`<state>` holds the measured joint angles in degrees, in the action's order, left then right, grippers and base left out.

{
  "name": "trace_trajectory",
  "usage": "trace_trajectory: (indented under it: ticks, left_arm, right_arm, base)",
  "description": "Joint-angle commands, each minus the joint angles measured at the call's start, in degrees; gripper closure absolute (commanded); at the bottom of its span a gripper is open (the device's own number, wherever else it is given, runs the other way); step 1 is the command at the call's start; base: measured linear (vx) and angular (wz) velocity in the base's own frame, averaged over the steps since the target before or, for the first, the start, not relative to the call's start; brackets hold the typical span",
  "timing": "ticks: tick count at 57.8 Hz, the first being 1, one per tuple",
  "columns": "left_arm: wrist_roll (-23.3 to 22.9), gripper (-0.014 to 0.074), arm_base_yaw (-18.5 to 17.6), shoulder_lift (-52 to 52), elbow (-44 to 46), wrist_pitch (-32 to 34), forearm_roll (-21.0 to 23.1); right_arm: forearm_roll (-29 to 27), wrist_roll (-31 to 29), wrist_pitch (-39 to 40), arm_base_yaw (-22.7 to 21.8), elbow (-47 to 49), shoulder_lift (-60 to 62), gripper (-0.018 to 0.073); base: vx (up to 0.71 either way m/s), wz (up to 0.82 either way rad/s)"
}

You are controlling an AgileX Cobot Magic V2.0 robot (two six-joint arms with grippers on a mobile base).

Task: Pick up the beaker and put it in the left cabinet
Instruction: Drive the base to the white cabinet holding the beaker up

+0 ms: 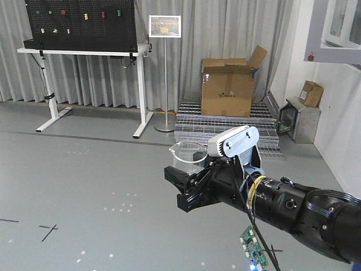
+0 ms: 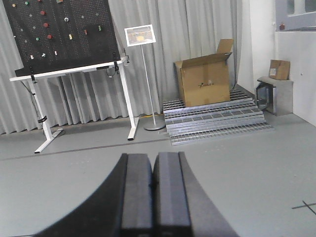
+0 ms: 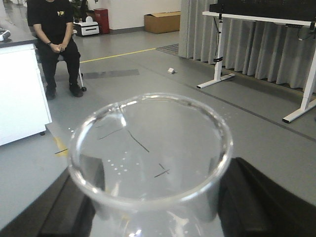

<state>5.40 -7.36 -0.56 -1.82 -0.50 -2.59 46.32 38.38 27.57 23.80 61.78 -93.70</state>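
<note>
On my right gripper [image 1: 185,189] the jaws are clamped on the beaker [image 1: 188,156], with a black finger [image 3: 269,200] against each side of its glass wall. On my left gripper [image 2: 153,192] the jaws are pressed together with nothing between them.

The grey floor [image 1: 84,180] fills the lower half of every view, and pale curtains [image 1: 225,28] run along the far wall. In the front view a white table [image 1: 84,52] stands at 10 o'clock, carrying a black pegboard [image 1: 79,22]. A stack of metal grating [image 1: 225,127] lies at 1 o'clock, with an open cardboard box [image 1: 228,84] on top. A sign on a thin pole [image 1: 164,26] stands between table and box. My right arm [image 1: 293,206] comes in from 4 o'clock.

In the right wrist view a seated person in black [image 3: 54,39] is at 11 o'clock, beside a white counter [image 3: 19,98] at 9 o'clock.

The beaker hangs upright in the air above the floor, just below the middle of the front view. Its mouth faces up and its spout [image 3: 116,106] is at 10 o'clock on the rim. A small green circuit board [image 1: 252,251] dangles under the arm at 5 o'clock.
</note>
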Motion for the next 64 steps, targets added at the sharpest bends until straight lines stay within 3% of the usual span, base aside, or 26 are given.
trace_trajectory:
  ticks: [1, 64]
  left_arm:
    - [-0.15, 0.0595, -0.03, -0.99, -0.90, 4.82, 0.18]
    - [-0.15, 0.0595, -0.03, -0.99, -0.90, 4.82, 0.18]
  right_arm:
    - [-1.29, 0.10, 3.63, -0.22, 1.62, 2.79, 0.0568]
    - [-1.29, 0.10, 3.62, -0.22, 1.62, 2.79, 0.0568]
  base:
    - [0.61, 0.00]
    - [0.64, -0.02]
